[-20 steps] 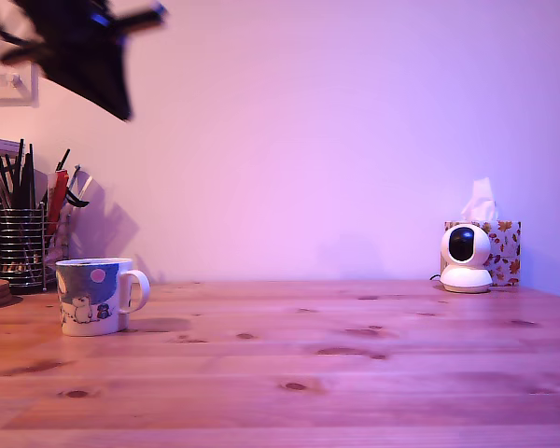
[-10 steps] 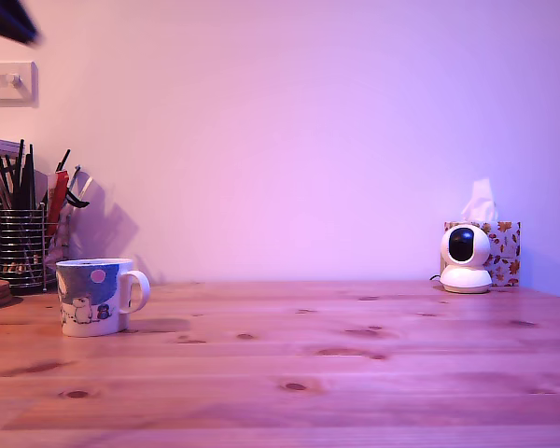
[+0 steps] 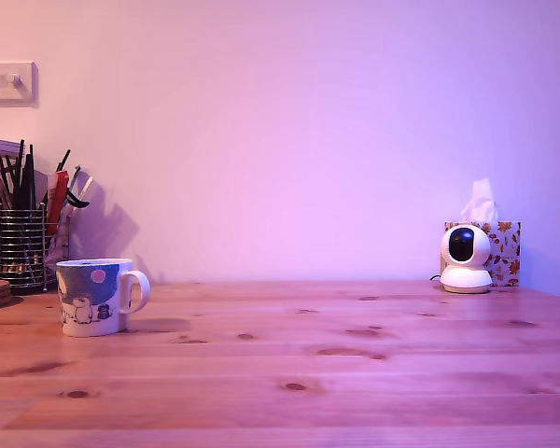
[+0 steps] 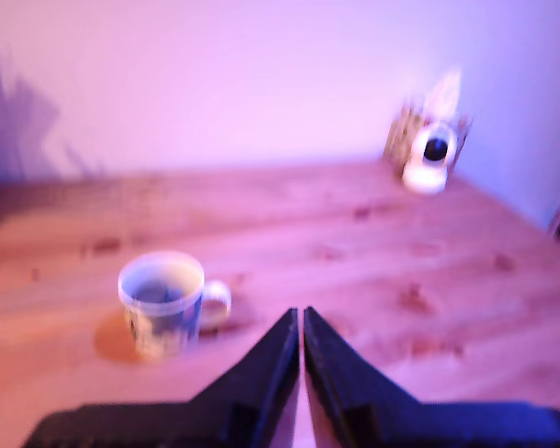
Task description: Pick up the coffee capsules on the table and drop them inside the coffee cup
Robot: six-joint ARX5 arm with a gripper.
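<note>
Jaws of the black gripper are seen pretty much pressed together in the blurry wrist view, nothing held between them. The white ceramic coffee cup with the grey-blue cartoon band is parked near the exterior view's left edge of the wooden table, with open bare wood stretching right.

My gripper sits above the table with its two dark fingers nearly touching, only a thin slit between them. Ahead of me the wooden top is bare across the middle and near side, open for passing. The coffee cup stands at the exterior view's left, handle toward the right. Behind it, against the wall, a wire-mesh pen holder bristles upward. Far right, a white round camera and a tissue box crowd the corner.
</note>
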